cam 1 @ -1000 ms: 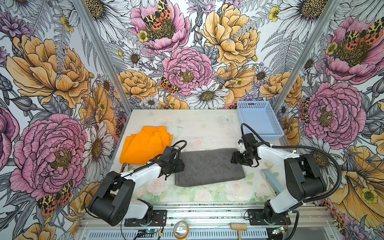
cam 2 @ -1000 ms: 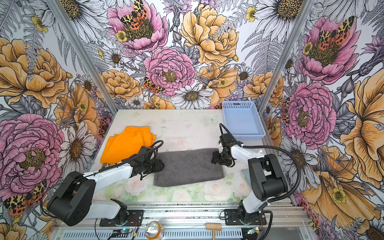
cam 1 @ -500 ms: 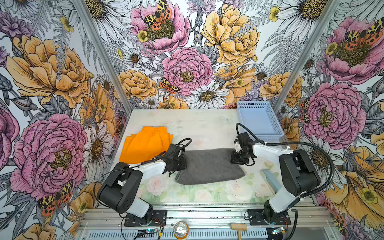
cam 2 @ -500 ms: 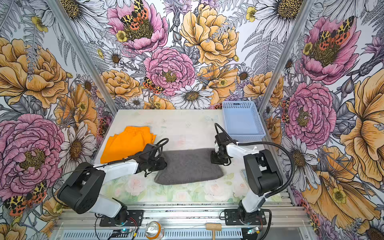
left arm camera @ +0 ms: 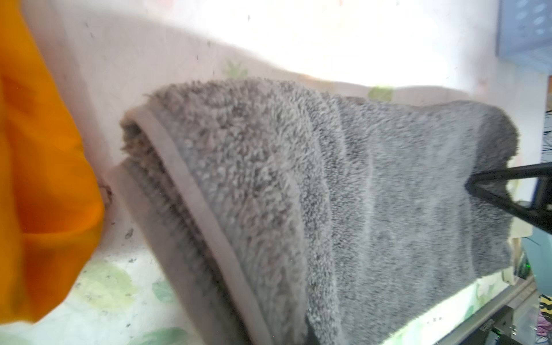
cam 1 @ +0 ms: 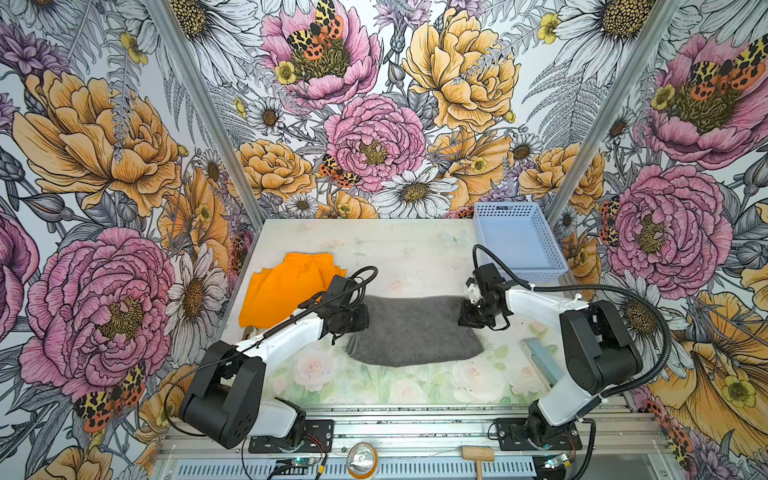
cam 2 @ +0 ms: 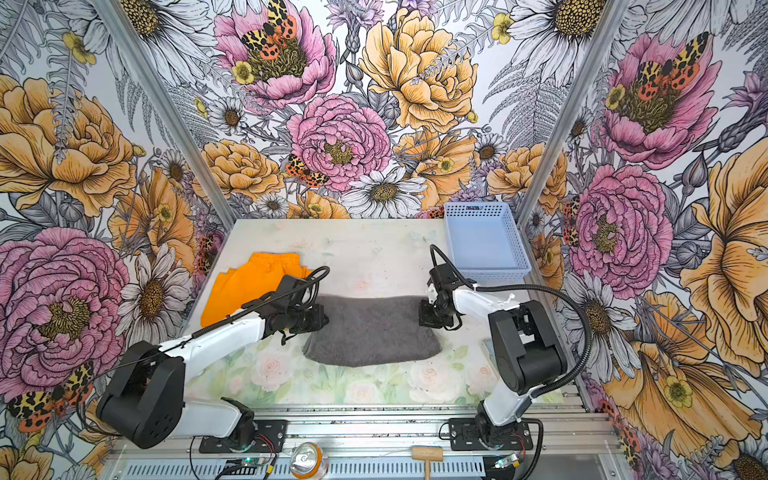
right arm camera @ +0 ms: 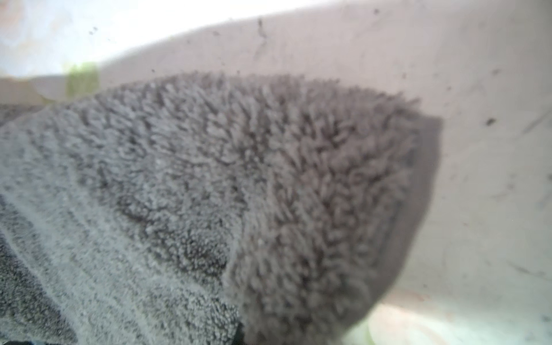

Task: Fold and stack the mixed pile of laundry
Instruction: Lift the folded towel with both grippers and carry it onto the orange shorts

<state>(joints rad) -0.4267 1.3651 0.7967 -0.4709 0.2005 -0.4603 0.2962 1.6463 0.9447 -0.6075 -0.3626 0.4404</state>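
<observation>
End effectors [cam 1: 362,321] [cam 1: 464,319] pinch towel [cam 1: 415,332] ends; lengthwise left-right.

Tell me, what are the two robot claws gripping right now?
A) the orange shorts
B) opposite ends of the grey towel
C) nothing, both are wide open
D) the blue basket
B: the left gripper and the right gripper are each shut on one end of the grey towel, with the orange shorts and the blue basket lying off to the sides.

The left arm [cam 1: 291,337] and right arm [cam 1: 540,302] reach low toward mid-frame. The left gripper [cam 1: 365,319] and right gripper [cam 1: 465,319] are pinched closed.
</observation>
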